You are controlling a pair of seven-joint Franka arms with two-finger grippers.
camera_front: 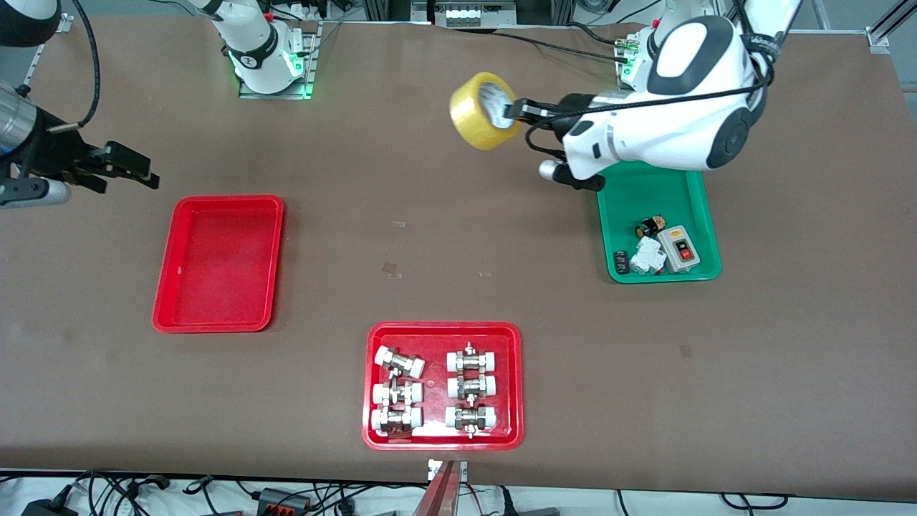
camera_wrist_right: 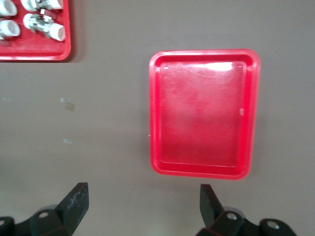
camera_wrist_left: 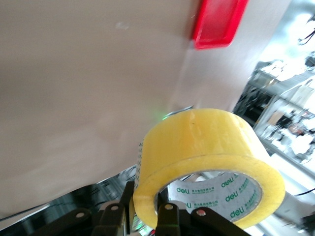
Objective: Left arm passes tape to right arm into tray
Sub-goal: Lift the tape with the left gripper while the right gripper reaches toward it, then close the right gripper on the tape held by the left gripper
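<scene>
The yellow roll of tape (camera_front: 484,110) hangs in the air over the bare table between the two bases. My left gripper (camera_front: 510,111) is shut on its wall, one finger inside the hole and one outside. In the left wrist view the tape (camera_wrist_left: 206,152) fills the lower part, with the gripper (camera_wrist_left: 147,209) pinching its rim. The plain red tray (camera_front: 218,263) lies toward the right arm's end; it also shows in the right wrist view as the tray (camera_wrist_right: 157,118). My right gripper (camera_front: 136,172) hovers open over the table beside that tray, nothing between its fingers (camera_wrist_right: 75,201).
A red tray of white-capped pipe fittings (camera_front: 443,385) sits near the front edge. A green tray (camera_front: 659,222) with small electrical parts lies under the left arm. Small bits of clear tape (camera_front: 391,268) dot the table's middle.
</scene>
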